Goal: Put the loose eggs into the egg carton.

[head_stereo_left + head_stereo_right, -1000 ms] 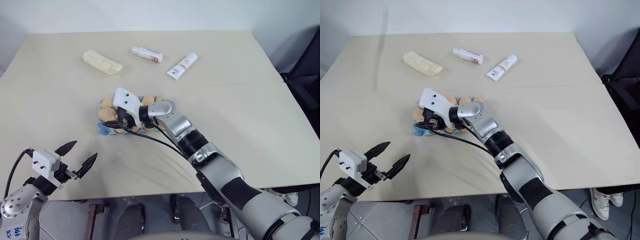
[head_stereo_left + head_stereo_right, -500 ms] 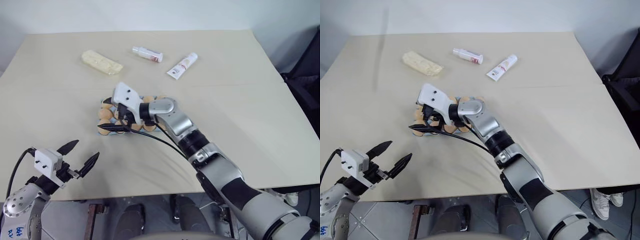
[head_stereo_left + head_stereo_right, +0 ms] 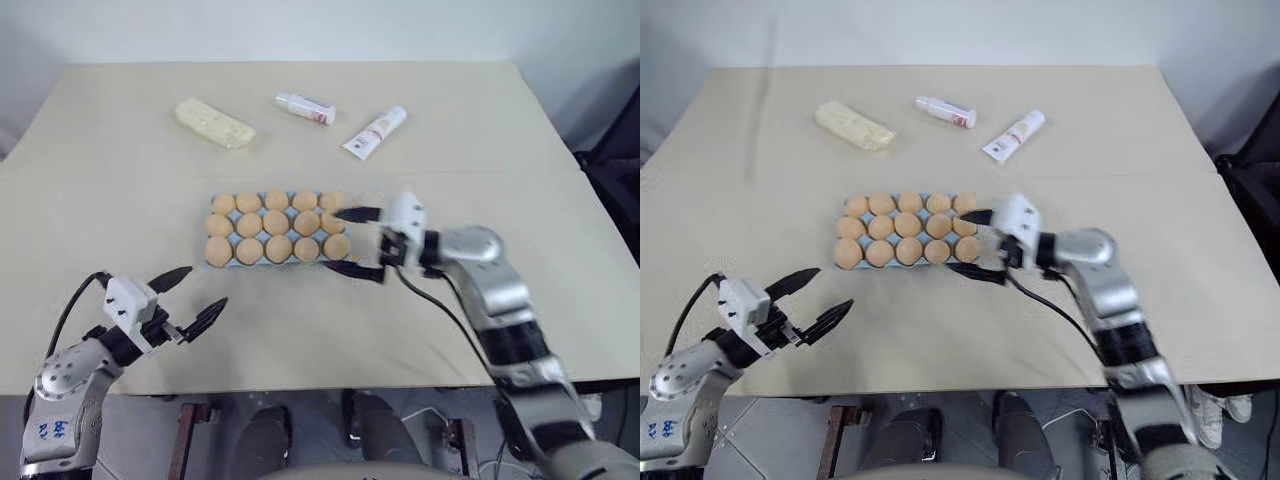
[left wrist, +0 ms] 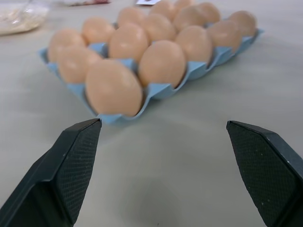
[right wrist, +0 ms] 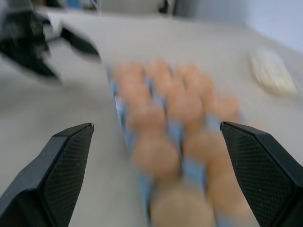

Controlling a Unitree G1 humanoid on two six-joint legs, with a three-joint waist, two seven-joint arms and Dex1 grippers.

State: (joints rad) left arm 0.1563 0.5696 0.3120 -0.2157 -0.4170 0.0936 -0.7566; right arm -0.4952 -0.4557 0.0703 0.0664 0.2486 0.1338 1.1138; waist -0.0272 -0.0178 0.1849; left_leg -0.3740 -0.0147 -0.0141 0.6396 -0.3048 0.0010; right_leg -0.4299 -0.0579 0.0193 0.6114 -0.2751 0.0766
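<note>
A light blue moulded egg carton (image 3: 275,258), every cup holding tan eggs (image 3: 278,248), sits mid-table (image 3: 120,180). Right gripper (image 3: 356,242) gapes empty at its right edge; left gripper (image 3: 195,297), likewise spread and empty, hovers near the table's front edge.

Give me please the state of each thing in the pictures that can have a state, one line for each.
egg carton: flat on the table, all fifteen cups filled.
eggs: seated in the carton, none loose.
right gripper: open, empty, beside the carton's right end.
left gripper: open, empty, apart from the carton.
two white tubes: lying down, caps on.
pale yellow packet: lying flat, untouched.
</note>
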